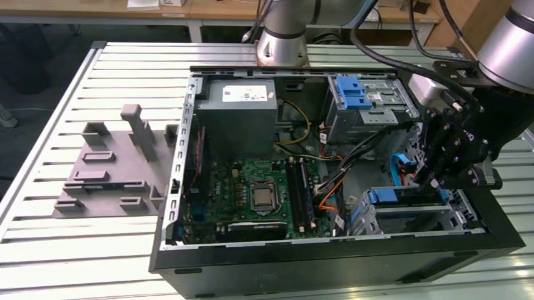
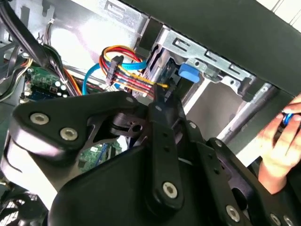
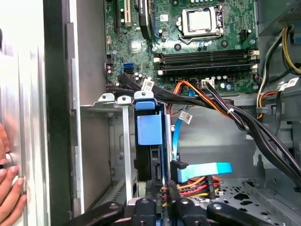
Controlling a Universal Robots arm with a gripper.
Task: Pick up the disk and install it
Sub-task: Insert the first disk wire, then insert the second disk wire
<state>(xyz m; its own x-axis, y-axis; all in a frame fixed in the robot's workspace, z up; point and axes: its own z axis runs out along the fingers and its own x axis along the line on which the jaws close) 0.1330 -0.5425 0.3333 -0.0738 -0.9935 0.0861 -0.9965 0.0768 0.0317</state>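
The gripper [image 1: 436, 181] hangs at the drive cage [image 3: 110, 141], where the disk [image 3: 149, 129] already sits on edge in its slot. The jaws are nearly shut. Seating it well likely needs a straight, square push.

We recorded even, diffuse overhead light in the exterior view; the slatted metal surface [image 1: 50, 187] read bright with soft highlights along its ribs, and no hard shadows fell on it. The interior of the computer case [image 1: 334, 262] was dimmer, its near wall almost black. In the second wrist view the end effector [image 2: 155, 155] sat close to the lens and was soft, and bare sheet metal [image 2: 80, 33] behind it was blown out to white glare. In the first wrist view the motherboard [image 3: 188, 42] was sharp and well lit, while a person's hand [image 3: 9, 188] at the frame edge was blurred.
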